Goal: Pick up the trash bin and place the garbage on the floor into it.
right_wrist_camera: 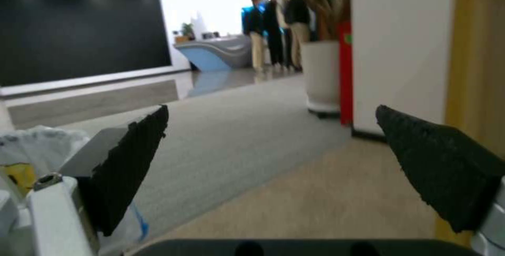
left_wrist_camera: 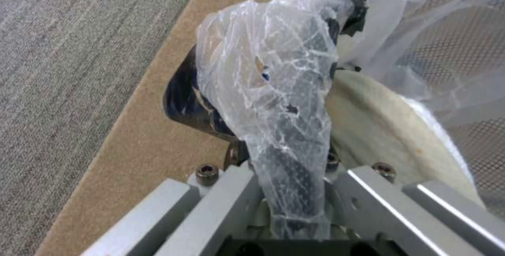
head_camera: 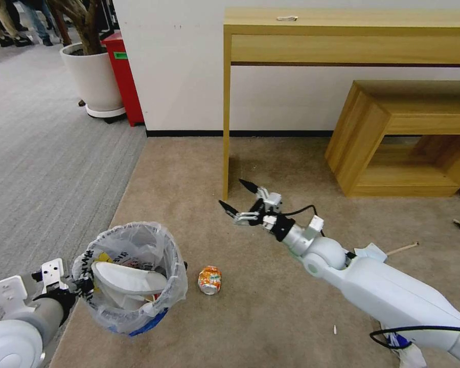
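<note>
Head cam is looking down and forward over the carpet (head_camera: pixel 250 306). Left wrist cam is sitting tight against the trash bin (left_wrist_camera: pixel 274 90); right wrist cam is facing out low, sharing that bin (right_wrist_camera: pixel 31 149).

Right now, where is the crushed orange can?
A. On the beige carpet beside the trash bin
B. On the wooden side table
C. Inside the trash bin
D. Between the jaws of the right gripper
A: in the head view the crushed orange can lies on the beige carpet just beside the trash bin, while the right gripper hangs open and empty farther off.
</note>
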Tool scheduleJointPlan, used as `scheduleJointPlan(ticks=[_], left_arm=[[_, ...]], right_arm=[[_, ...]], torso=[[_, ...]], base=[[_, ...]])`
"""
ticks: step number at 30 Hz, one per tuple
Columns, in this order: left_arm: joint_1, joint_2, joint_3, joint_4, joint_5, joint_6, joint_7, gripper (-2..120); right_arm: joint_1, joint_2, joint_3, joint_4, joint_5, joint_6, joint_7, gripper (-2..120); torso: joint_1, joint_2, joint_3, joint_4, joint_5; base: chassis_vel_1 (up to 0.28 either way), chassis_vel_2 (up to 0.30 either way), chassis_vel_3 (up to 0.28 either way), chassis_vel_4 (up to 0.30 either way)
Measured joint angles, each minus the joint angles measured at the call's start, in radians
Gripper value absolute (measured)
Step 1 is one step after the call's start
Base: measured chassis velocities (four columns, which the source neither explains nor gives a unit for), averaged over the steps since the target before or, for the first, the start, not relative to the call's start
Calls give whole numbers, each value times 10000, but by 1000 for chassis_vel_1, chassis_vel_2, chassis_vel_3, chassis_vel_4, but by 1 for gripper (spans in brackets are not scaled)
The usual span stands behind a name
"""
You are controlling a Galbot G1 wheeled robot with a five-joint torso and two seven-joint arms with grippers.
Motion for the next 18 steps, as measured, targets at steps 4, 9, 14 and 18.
scheduleJointPlan(ticks=[4,9,14,18], left_arm=[[41,-26,-5,-41,1,0,-4,1],[65,-63,-5,-75,19,0,-7,1],[81,-69,-5,-77,30,1,-9,1],[71,-62,0,-25,39,0,-8,1]], right_arm=[[-244,-271,126,141,1048,-507,-77,100],[-481,-402,138,145,1838,-815,-189,100],[-872,-473,20,81,2592,-1122,-229,100],[-1186,-493,-212,-116,2985,-1222,-379,100]], torso=[[0,0,0,-1,0],[0,0,0,0,0],[0,0,0,0,0],[0,0,0,0,1]], base=[[0,0,0,0],[0,0,0,0],[0,0,0,0],[0,0,0,0]])
